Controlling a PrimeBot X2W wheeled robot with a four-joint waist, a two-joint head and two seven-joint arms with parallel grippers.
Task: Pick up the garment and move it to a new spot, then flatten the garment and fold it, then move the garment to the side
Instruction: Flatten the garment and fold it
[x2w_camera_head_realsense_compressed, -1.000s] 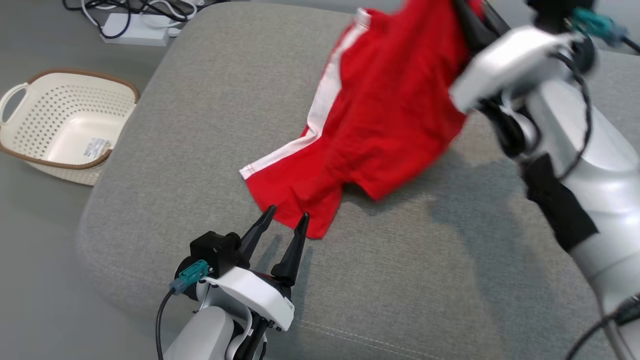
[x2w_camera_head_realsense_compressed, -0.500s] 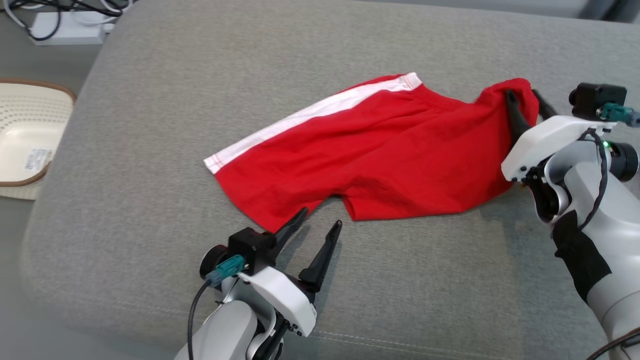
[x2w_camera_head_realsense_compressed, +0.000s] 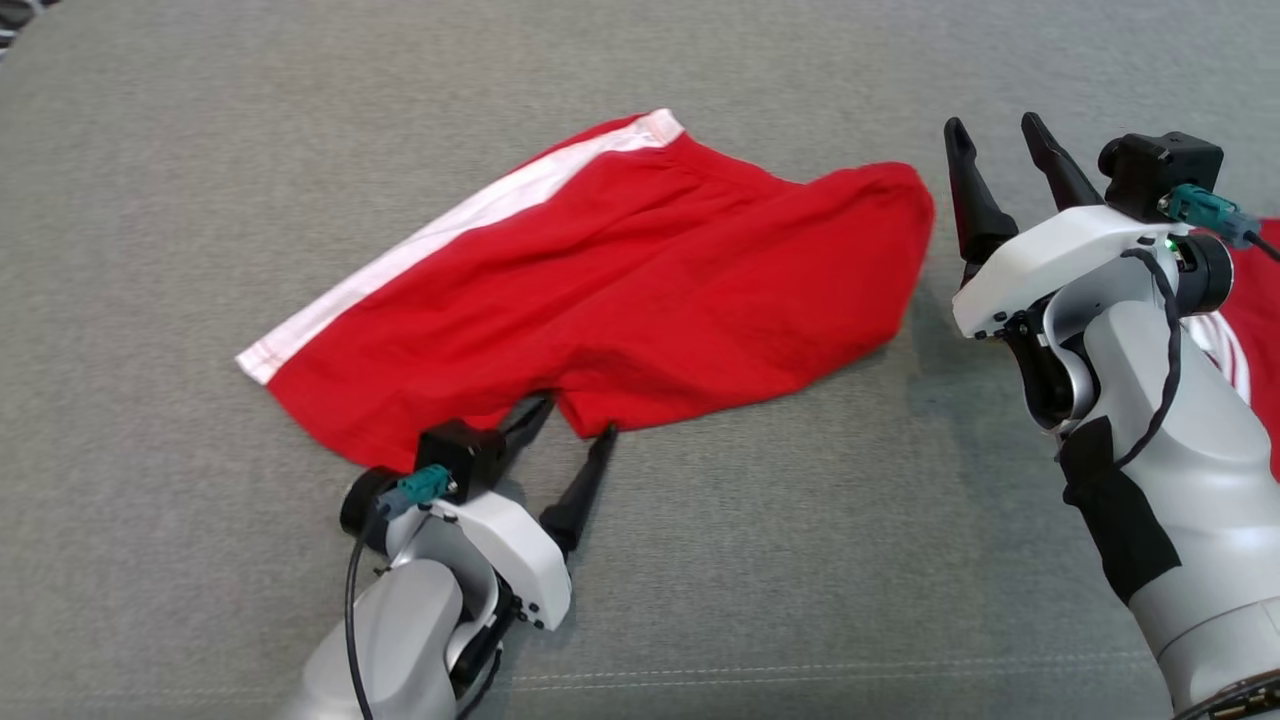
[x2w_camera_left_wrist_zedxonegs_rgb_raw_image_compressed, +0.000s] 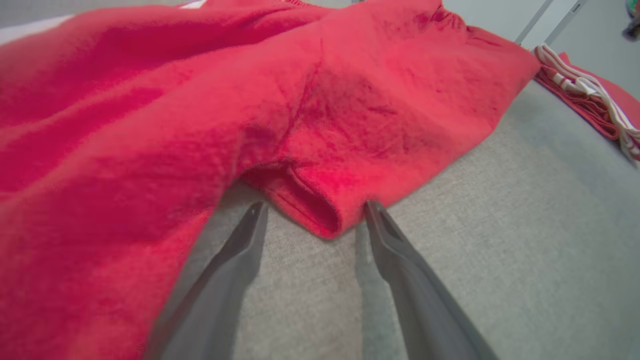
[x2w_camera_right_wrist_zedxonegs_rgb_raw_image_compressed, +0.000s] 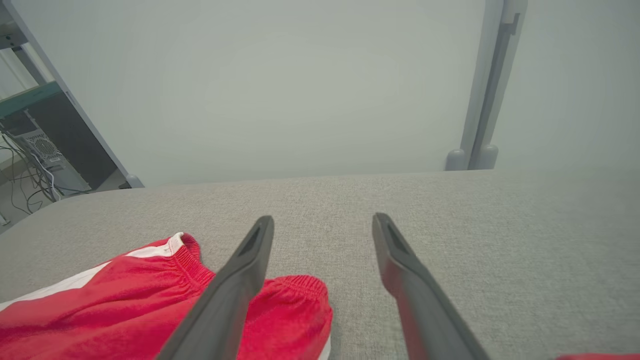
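Observation:
The garment (x2w_camera_head_realsense_compressed: 610, 280) is a pair of red shorts with a white side stripe, lying spread on the grey cushion (x2w_camera_head_realsense_compressed: 200, 150). My left gripper (x2w_camera_head_realsense_compressed: 575, 417) is open at its near edge, and a folded hem (x2w_camera_left_wrist_zedxonegs_rgb_raw_image_compressed: 315, 210) sits between the fingertips without being clamped. My right gripper (x2w_camera_head_realsense_compressed: 995, 135) is open and empty, raised just right of the waistband corner (x2w_camera_right_wrist_zedxonegs_rgb_raw_image_compressed: 295, 300). In the right wrist view the garment (x2w_camera_right_wrist_zedxonegs_rgb_raw_image_compressed: 150, 310) lies below and left of the fingers.
Another red garment with white stripes (x2w_camera_left_wrist_zedxonegs_rgb_raw_image_compressed: 590, 100) lies at the cushion's right side, behind my right arm (x2w_camera_head_realsense_compressed: 1250, 320). A wall and a metal post (x2w_camera_right_wrist_zedxonegs_rgb_raw_image_compressed: 492, 90) stand beyond the far edge of the cushion. Cables and a computer (x2w_camera_right_wrist_zedxonegs_rgb_raw_image_compressed: 35, 155) sit far left.
My right gripper let go of the garment's waistband and moved clear of it, jaws now apart. The garment settled flat. The camera panned right, so the basket left the picture.

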